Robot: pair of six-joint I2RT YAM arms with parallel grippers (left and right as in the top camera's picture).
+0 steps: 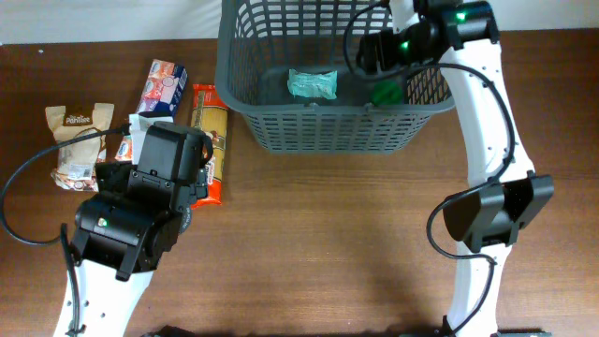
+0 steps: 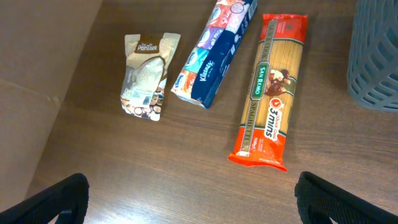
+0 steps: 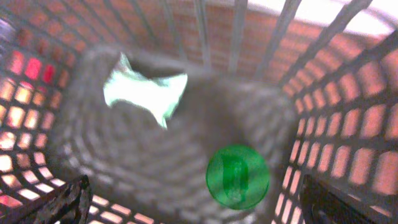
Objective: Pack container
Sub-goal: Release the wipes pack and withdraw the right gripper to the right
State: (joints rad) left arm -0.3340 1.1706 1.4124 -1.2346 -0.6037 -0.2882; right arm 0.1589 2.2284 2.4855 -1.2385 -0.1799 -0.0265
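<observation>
Left gripper [image 2: 196,205], fingers apart, is hovering near pasta [image 2: 268,93], upper right: pick seemingly pending, descent needed. Right gripper [image 3: 202,208], fingers apart, over basket [image 1: 318,131].

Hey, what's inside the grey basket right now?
Two things lie on the floor of the basket: a pale green packet and a round green item, apart. From overhead the right arm covers the far right corner, so anything there is hidden.

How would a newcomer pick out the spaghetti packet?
Start at the dark grey basket. Of the packets on the table left of it, the spaghetti packet lies nearest. It is long, narrow and red-ended, unlike the blue tissue pack and beige pouch.
</observation>
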